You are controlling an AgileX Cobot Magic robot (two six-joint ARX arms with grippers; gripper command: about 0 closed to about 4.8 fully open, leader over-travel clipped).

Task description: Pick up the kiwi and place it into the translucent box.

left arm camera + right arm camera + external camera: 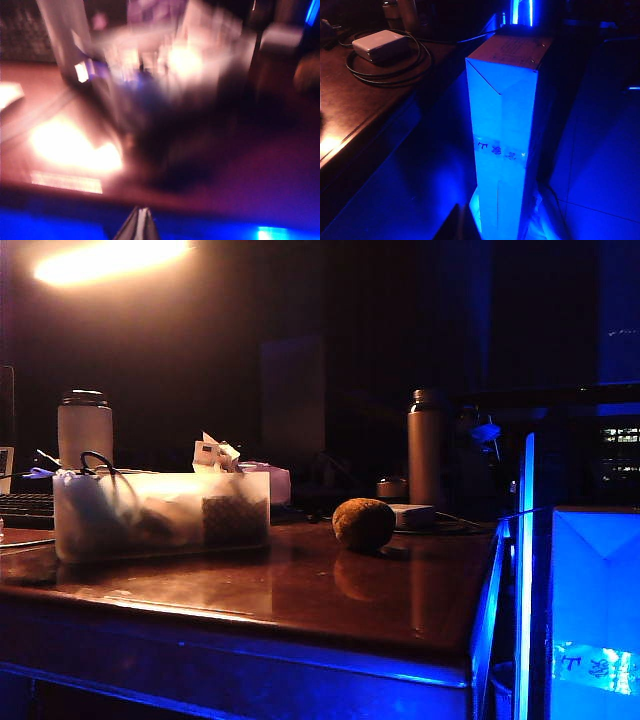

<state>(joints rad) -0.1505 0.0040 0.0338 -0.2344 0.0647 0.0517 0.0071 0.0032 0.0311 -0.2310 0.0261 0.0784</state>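
A: What sits on the bench point(300, 590)?

B: The biggest thing is the translucent box point(160, 515), near the left end, with cables poking out of its top. The kiwi point(363, 524) rests on the bare wood toward the right edge, well apart from the box.

A: Anything else?

B: A white bottle point(85, 430) stands behind the box, and a dark bottle point(425, 445) behind the kiwi. A small white block point(381, 45) lies inside a ring of cable point(387, 70). A tall blue-lit carton point(507, 140) stands off the right edge.

A: And the grippers?

B: The left gripper point(140, 227) shows only its tips, close together, before a blurry box. The right gripper point(455, 225) is a dark shape by the carton; its jaws are closed, holding nothing.
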